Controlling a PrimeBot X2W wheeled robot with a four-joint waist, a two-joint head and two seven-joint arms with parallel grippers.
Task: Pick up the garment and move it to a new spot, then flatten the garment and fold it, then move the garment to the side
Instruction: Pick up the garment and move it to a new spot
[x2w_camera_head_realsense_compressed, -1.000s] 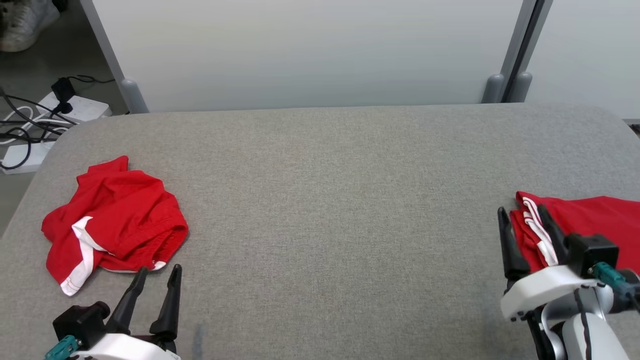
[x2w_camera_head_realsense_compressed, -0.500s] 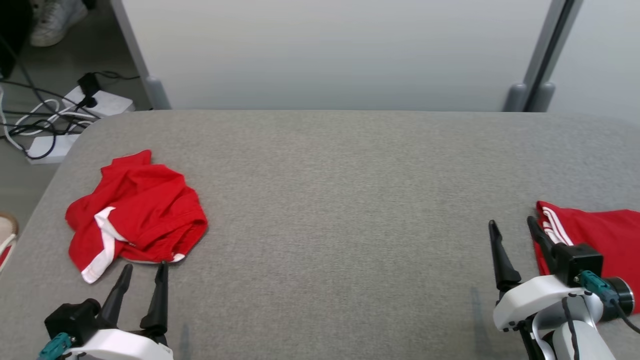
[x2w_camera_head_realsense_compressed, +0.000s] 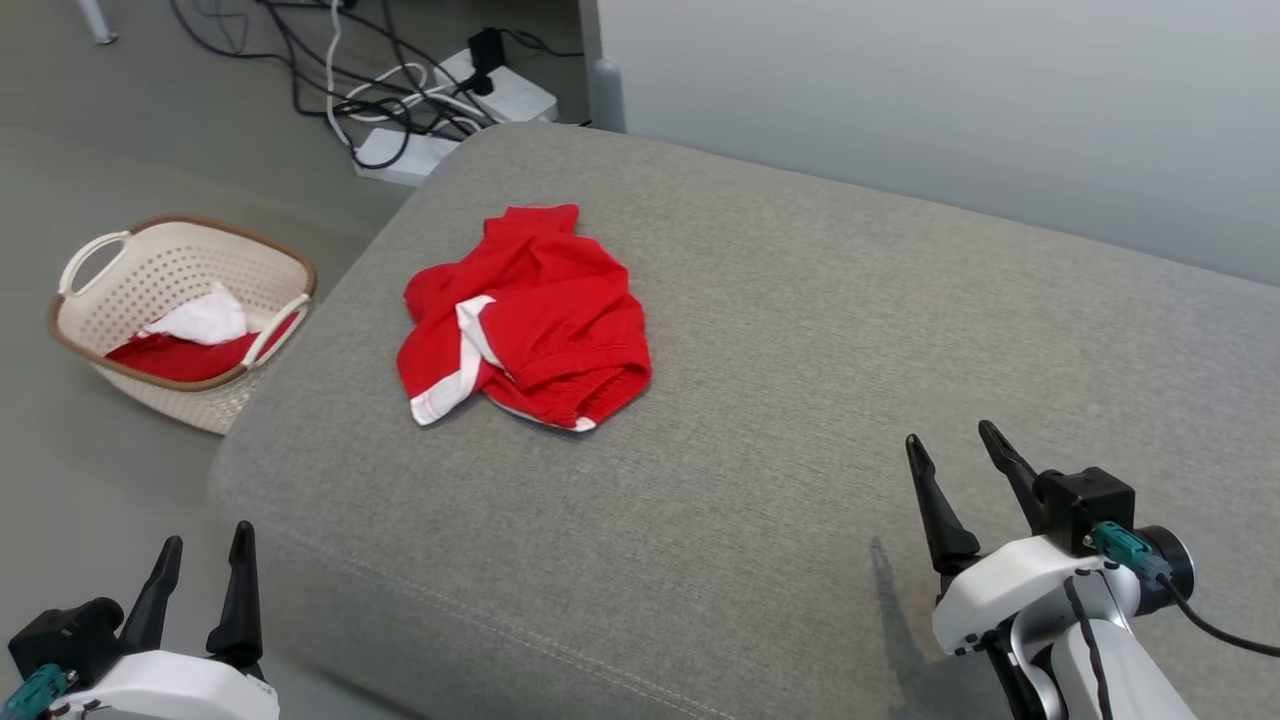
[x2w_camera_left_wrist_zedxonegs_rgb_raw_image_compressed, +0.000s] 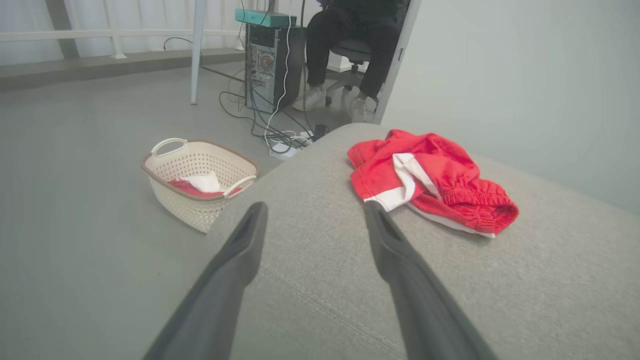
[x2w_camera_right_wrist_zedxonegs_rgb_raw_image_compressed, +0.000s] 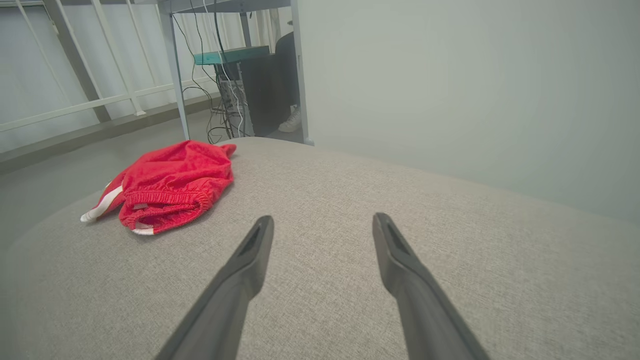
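Note:
A crumpled red garment (x2w_camera_head_realsense_compressed: 525, 315) with white trim lies on the grey padded table (x2w_camera_head_realsense_compressed: 800, 350), near its left end. The left wrist view shows the garment (x2w_camera_left_wrist_zedxonegs_rgb_raw_image_compressed: 430, 180) just beyond and right of my fingertips; in the right wrist view the garment (x2w_camera_right_wrist_zedxonegs_rgb_raw_image_compressed: 170, 185) lies far to the left. My left gripper (x2w_camera_head_realsense_compressed: 205, 540) hangs open past the table's near left corner, over the floor, with nothing between its fingers. Over the table's near right part, my right gripper (x2w_camera_head_realsense_compressed: 950, 450) stands open and empty, well apart from the garment.
A cream perforated basket (x2w_camera_head_realsense_compressed: 75, 345) holding red and white cloth stands on the floor left of the table. Cables and power strips (x2w_camera_head_realsense_compressed: 440, 90) lie on the floor behind the table's corner. A seated person's legs (x2w_camera_left_wrist_zedxonegs_rgb_raw_image_compressed: 340, 55) and a computer tower (x2w_camera_left_wrist_zedxonegs_rgb_raw_image_compressed: 267, 65) are farther back.
The head camera has swung left, bringing the basket and floor into view and losing the folded red garment at the right. Both grippers stay open; the left one now sits off the table's edge.

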